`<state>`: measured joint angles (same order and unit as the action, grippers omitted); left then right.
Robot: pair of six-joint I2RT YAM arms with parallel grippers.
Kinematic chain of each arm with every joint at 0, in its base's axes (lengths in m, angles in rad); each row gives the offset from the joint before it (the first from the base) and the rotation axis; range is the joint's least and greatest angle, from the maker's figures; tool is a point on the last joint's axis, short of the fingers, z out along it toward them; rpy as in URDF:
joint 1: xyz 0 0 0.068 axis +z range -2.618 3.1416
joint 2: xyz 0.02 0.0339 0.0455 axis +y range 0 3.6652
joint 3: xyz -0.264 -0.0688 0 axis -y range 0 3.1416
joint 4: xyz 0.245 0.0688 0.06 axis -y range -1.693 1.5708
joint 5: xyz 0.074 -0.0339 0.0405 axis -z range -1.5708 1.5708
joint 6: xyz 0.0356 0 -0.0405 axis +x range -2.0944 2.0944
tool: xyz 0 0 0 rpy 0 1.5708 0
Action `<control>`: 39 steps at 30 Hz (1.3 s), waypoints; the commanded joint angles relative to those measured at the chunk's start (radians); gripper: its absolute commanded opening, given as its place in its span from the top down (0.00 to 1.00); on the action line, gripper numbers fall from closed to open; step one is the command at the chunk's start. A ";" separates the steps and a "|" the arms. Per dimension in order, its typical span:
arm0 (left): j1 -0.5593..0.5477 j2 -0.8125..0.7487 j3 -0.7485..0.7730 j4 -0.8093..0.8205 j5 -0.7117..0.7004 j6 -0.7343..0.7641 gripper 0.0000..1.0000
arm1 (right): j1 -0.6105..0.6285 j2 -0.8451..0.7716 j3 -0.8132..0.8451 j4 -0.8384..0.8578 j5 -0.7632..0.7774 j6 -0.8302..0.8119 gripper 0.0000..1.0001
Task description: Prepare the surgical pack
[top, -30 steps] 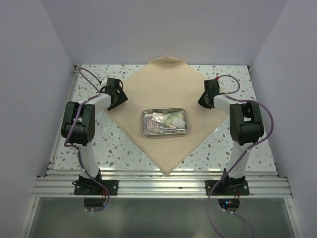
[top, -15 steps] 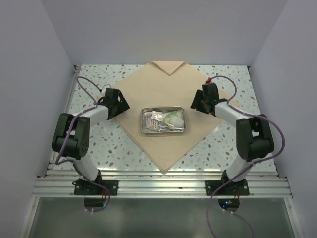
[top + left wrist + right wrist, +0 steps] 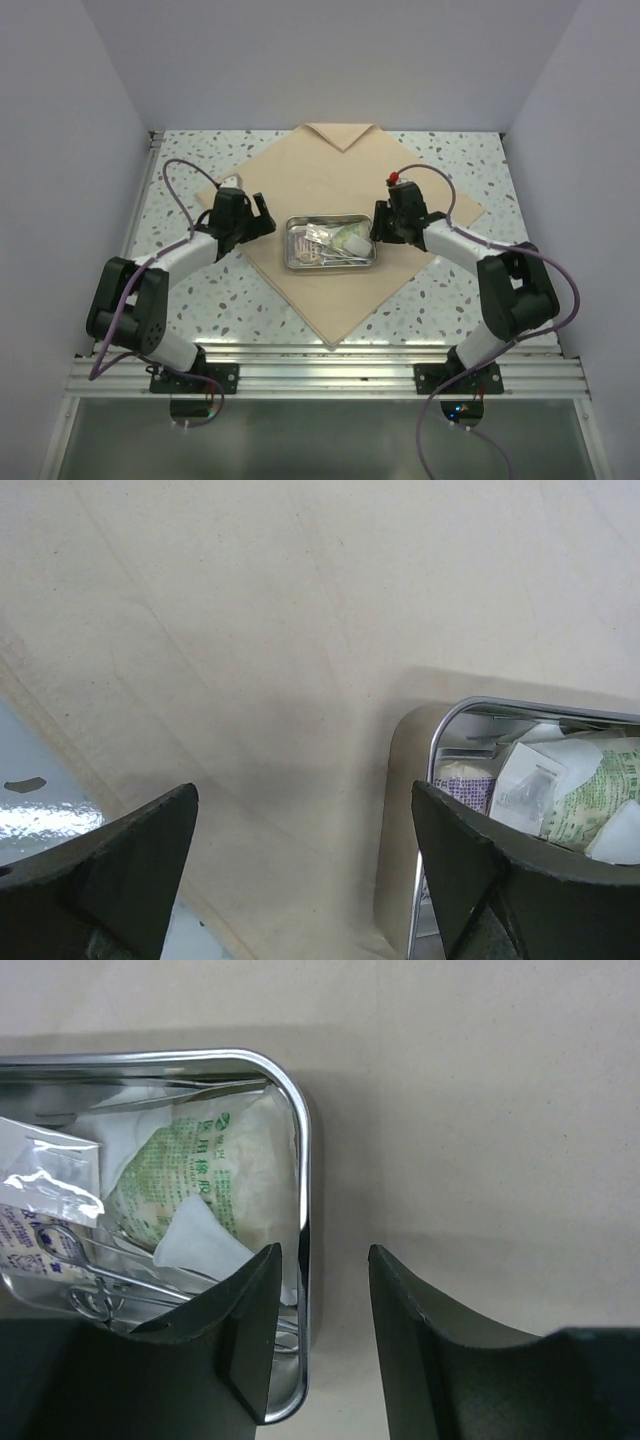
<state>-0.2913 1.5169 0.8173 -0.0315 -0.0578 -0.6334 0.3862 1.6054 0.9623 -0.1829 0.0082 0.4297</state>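
1. On the speckled white terrazzo table (image 3: 230, 290), the large tan-beige square cloth (image 3: 330, 180) lies flat, set like a diamond. Its far corner is folded in, and bare tabletop runs along both sides.
2. At the cloth's centre sits the rectangular steel tray (image 3: 290, 245), holding white and green-printed packets (image 3: 190, 1175) and metal instruments (image 3: 110, 1285).
3. The left gripper (image 3: 300, 820) hovers over the cloth just beside the tray's left rim, jaws spread wide and holding nothing.
4. The right gripper (image 3: 325, 1260) has its jaws partly apart, straddling the tray's right rim. Contact cannot be told.
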 commanded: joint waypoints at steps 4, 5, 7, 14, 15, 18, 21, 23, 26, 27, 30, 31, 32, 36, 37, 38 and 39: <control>-0.002 -0.015 -0.017 0.056 0.032 0.043 0.09 | 0.016 0.082 0.033 -0.020 0.004 -0.016 0.61; -0.002 -0.014 -0.018 0.058 0.033 0.044 0.09 | 0.016 0.090 0.033 -0.015 0.012 -0.009 0.62; -0.002 -0.009 -0.023 0.067 0.038 0.047 0.09 | 0.016 0.109 0.046 -0.016 0.022 0.006 0.71; -0.002 -0.004 -0.026 0.073 0.041 0.057 0.10 | 0.017 0.114 0.047 0.005 0.061 0.076 0.91; -0.002 -0.007 -0.027 0.073 0.039 0.060 0.09 | 0.016 0.116 0.049 0.003 0.070 0.080 0.93; -0.002 -0.009 -0.027 0.073 0.038 0.066 0.09 | 0.016 0.122 0.065 -0.015 0.107 0.095 0.98; -0.002 -0.003 -0.029 0.082 0.052 0.061 0.09 | 0.016 0.131 0.079 -0.023 0.113 0.092 0.98; -0.003 -0.001 -0.029 0.087 0.053 0.058 0.09 | 0.016 0.131 0.093 -0.033 0.119 0.086 0.79; -0.003 -0.009 -0.035 0.087 0.053 0.063 0.09 | 0.014 0.114 0.105 -0.066 0.145 0.070 0.57; -0.003 -0.015 -0.035 0.087 0.053 0.064 0.09 | 0.014 0.090 0.105 -0.075 0.154 0.057 0.53; -0.003 -0.034 -0.050 0.088 0.047 0.070 0.09 | 0.016 0.007 0.095 -0.095 0.196 0.031 0.46; -0.005 -0.040 -0.056 0.087 0.044 0.074 0.09 | 0.016 -0.021 0.087 -0.102 0.202 0.026 0.46; -0.006 -0.047 -0.058 0.081 0.032 0.078 0.09 | 0.016 -0.053 0.058 -0.102 0.200 0.020 0.45; -0.011 -0.075 -0.070 0.055 0.019 0.087 0.09 | 0.057 -0.235 -0.014 -0.102 0.121 -0.113 0.41; -0.012 -0.084 -0.084 0.054 0.019 0.087 0.09 | 0.078 -0.284 -0.022 -0.133 0.110 -0.138 0.40; -0.012 -0.105 -0.090 0.054 0.021 0.087 0.09 | 0.130 -0.301 -0.034 -0.148 0.101 -0.173 0.38; -0.012 -0.115 -0.096 0.056 0.022 0.087 0.09 | 0.160 -0.318 -0.043 -0.179 0.090 -0.181 0.34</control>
<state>-0.2974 1.4647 0.7372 0.0113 -0.0231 -0.5793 0.4545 1.3560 0.9459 -0.2958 0.1551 0.3706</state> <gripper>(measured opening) 0.910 0.632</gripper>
